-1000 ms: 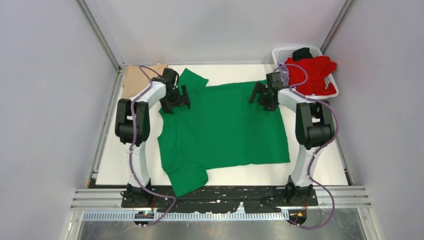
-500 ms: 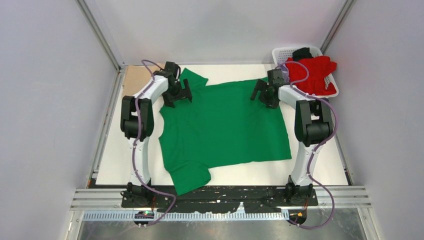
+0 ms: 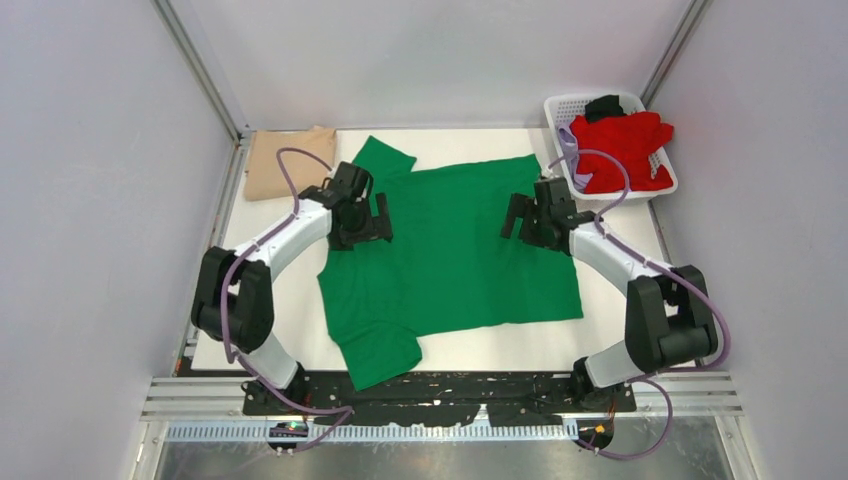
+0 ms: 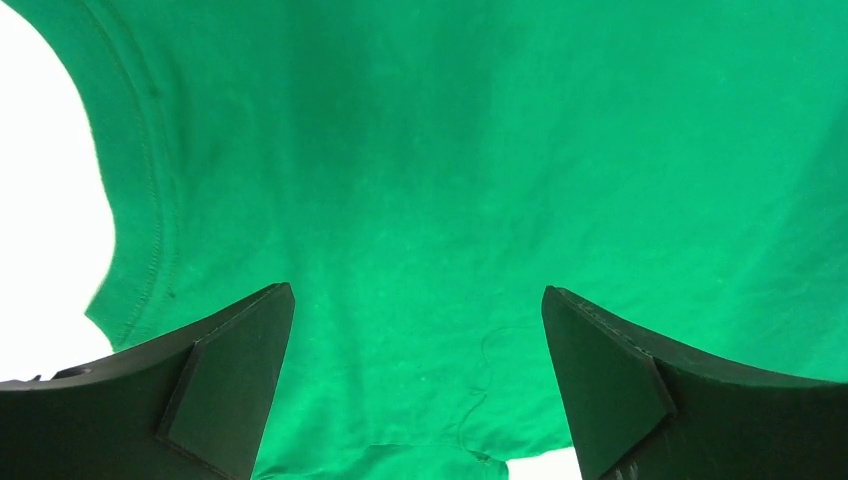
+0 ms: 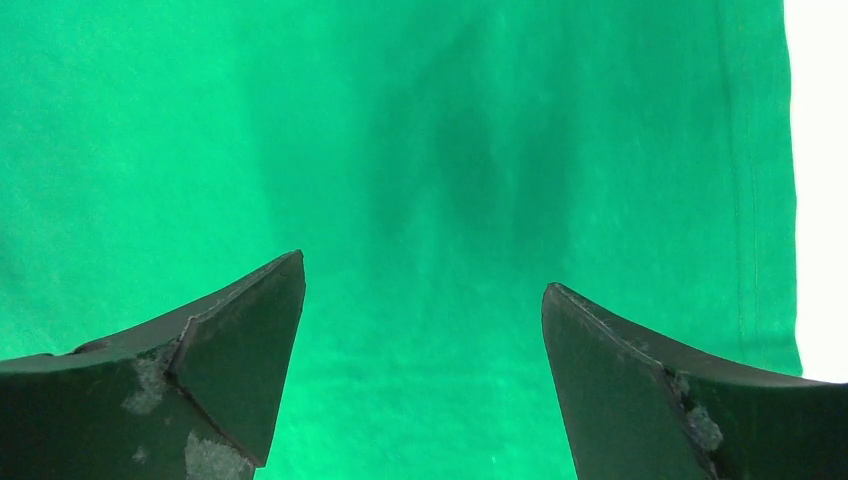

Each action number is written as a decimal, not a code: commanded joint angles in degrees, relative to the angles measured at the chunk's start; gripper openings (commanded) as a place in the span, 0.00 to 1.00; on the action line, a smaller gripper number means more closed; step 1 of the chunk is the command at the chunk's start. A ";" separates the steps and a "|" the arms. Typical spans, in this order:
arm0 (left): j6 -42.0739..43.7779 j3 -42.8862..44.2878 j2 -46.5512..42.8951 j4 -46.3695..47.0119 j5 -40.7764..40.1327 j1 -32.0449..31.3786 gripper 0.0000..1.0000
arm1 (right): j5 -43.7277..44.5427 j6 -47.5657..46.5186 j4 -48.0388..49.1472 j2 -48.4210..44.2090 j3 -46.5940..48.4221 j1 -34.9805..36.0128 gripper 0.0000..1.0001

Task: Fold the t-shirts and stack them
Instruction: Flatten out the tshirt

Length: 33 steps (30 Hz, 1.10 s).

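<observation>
Top external, plain green t-shirt [image 3: 455,265], spread flat

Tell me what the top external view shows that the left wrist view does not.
Only the top external view shows the tan shirt, the red shirt in the white basket, and the right gripper. Only the left wrist view shows, close up, a stitched edge and a loose thread. Both views show the green t-shirt spread out under the open left gripper.
</observation>
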 commanded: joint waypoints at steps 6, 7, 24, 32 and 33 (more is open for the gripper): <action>-4.65 -5.59 6.76 7.26 3.64 1.40 1.00 | -1.30 2.74 3.06 -7.74 -12.34 0.71 0.95; -4.87 -4.59 8.15 7.31 5.05 1.91 1.00 | -1.47 2.74 3.14 -7.61 -12.70 0.79 0.95; -1.00 17.78 22.88 -4.22 6.23 10.02 1.00 | -3.54 1.93 8.83 -0.13 -7.63 0.75 0.95; 3.05 7.67 5.46 -2.81 4.42 7.00 1.00 | 5.02 -0.44 6.72 -7.80 -5.23 0.70 0.96; 2.94 5.48 2.46 -2.96 3.55 6.73 0.99 | 6.00 -0.48 6.23 -10.70 -6.22 0.74 0.95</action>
